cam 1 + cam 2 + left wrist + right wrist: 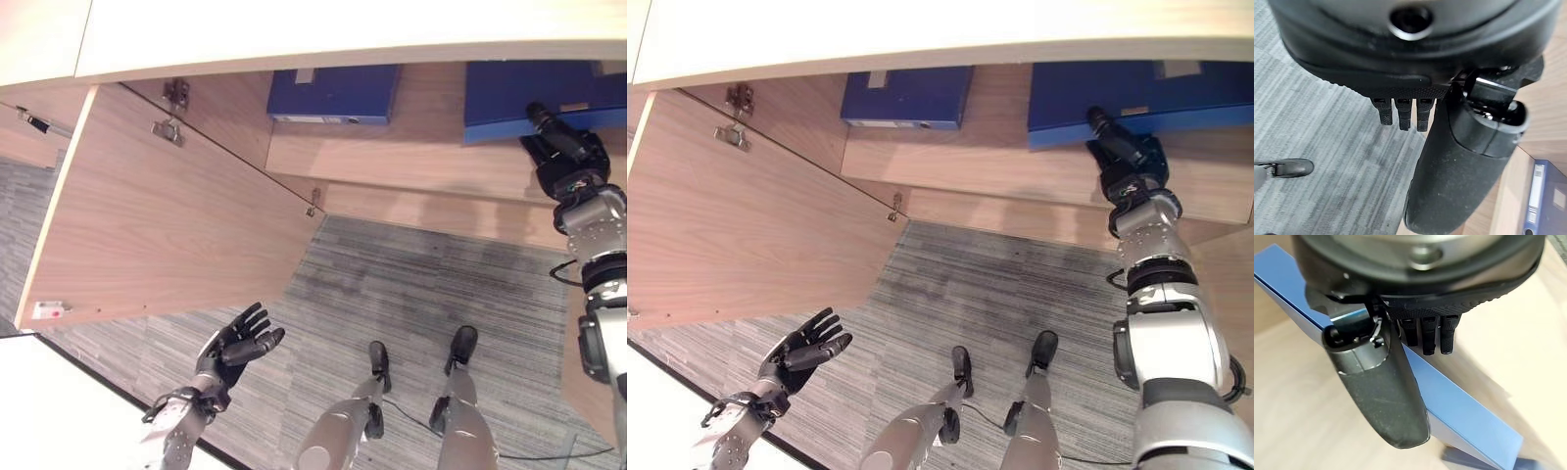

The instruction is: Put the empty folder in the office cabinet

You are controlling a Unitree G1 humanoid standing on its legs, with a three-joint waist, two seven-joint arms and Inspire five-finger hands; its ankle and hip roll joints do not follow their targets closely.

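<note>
— Now, right hand at the near edge of the flat blue folder on the wooden cabinet shelf; fingers straight, nothing gripped?

— Straight, thumb over the cover. Better to push evenly and deeper, away from the lip.

— Left hand?

— Spread open, idle over grey carpet. Seen from the heads: second blue binder, open door. From the right wrist: thumb against the folder's edge.

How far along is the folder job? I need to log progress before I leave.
Done: the cabinet door stands open and the blue folder lies on the shelf, beside another blue folder. In hand: the right hand rests at its edge, fingers straight. Left: push the folder deeper, then withdraw that hand. The left hand hangs open, idle.
</note>
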